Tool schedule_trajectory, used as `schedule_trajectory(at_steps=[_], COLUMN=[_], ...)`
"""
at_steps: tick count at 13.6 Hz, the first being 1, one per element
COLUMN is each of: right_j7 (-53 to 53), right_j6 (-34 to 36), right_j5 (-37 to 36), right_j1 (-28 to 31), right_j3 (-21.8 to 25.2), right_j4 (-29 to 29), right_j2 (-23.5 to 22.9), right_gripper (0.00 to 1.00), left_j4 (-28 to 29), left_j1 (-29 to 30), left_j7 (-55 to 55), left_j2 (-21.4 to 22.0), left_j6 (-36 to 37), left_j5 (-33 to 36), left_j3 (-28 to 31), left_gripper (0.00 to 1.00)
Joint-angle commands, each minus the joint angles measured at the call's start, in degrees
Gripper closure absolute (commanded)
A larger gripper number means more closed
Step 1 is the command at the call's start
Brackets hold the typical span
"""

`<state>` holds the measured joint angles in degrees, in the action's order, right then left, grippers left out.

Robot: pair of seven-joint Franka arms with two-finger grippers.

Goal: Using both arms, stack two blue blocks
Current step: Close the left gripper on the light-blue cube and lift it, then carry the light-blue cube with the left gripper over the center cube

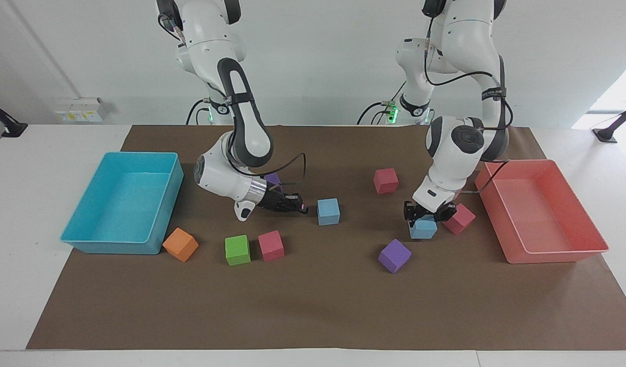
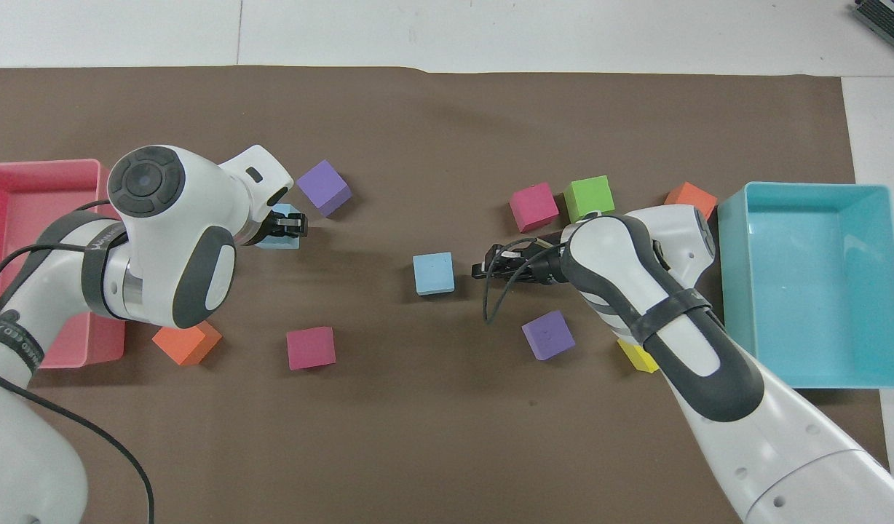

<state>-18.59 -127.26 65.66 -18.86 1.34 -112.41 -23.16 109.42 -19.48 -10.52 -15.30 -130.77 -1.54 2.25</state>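
One sky-blue block [image 1: 423,229] is in my left gripper [image 1: 426,216], which is shut on it and holds it just above the brown mat, near the pink tray; the overhead view shows this block [image 2: 279,241] under the gripper [image 2: 293,226]. The other sky-blue block [image 1: 328,211] sits on the mat near the middle [image 2: 433,274]. My right gripper [image 1: 302,207] is low and slanted, shut and empty, beside that block toward the right arm's end, with a small gap; it also shows in the overhead view [image 2: 477,271].
A pink tray [image 1: 557,255] stands at the left arm's end and a turquoise tray [image 1: 88,243] at the right arm's end. A reddish cube [image 1: 461,218] and a purple cube [image 1: 394,256] lie close to the held block. Green [image 1: 237,250], red [image 1: 270,245] and orange [image 1: 180,244] cubes lie near the right arm.
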Motion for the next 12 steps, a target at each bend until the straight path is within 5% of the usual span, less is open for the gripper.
schedule_trajectory(at_steps=[1,12], right_j7=[-2.6,-2.7], right_j6=[-0.9,-0.8], right_j5=[2.2,2.2], right_j1=[0.5,0.6], right_j3=[-0.4,-0.4], right_j4=[-0.5,-0.5], right_j2=[0.0,0.0], right_gripper=[1.0,1.0], left_j4=[-1.1,-8.9], left_j1=[-1.4,-13.1], left_j7=[-0.7,-17.6], left_j2=[0.0,-2.2], left_j6=[1.0,3.9], left_j5=[-0.2,1.8], left_j3=[1.1,1.1], left_gripper=[1.0,1.0])
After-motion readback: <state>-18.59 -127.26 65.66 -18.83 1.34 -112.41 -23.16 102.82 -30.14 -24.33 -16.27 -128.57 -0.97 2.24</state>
